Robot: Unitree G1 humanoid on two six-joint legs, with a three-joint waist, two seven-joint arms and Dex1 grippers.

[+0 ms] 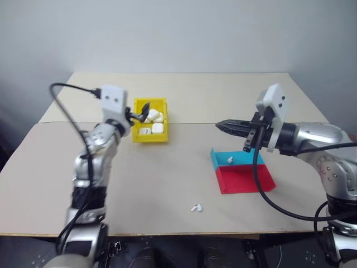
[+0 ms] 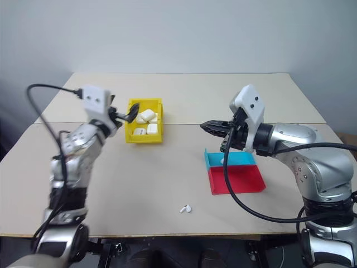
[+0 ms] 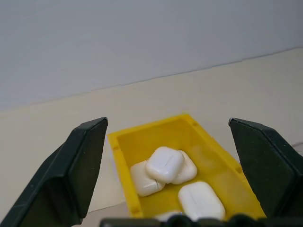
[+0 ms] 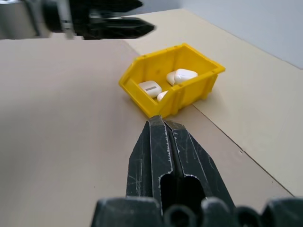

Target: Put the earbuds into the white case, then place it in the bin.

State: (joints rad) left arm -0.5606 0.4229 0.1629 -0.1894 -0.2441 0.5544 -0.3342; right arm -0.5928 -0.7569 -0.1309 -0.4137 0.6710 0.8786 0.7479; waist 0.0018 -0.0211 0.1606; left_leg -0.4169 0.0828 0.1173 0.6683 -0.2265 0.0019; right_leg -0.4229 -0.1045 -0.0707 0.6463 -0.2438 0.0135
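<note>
Inside the bin (image 3: 125,142), four white cases (image 3: 164,163); two earbuds (image 1: 196,208) outside.

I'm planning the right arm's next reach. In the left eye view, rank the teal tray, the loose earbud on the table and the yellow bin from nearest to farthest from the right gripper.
1. Teal tray: just below the right gripper.
2. Loose earbud: on the table's near side.
3. Yellow bin: across the table, by the left gripper.

Earbud and bin are nearly too close to call.

Head views look down; wrist views share the bin (image 3: 124,145).
</note>
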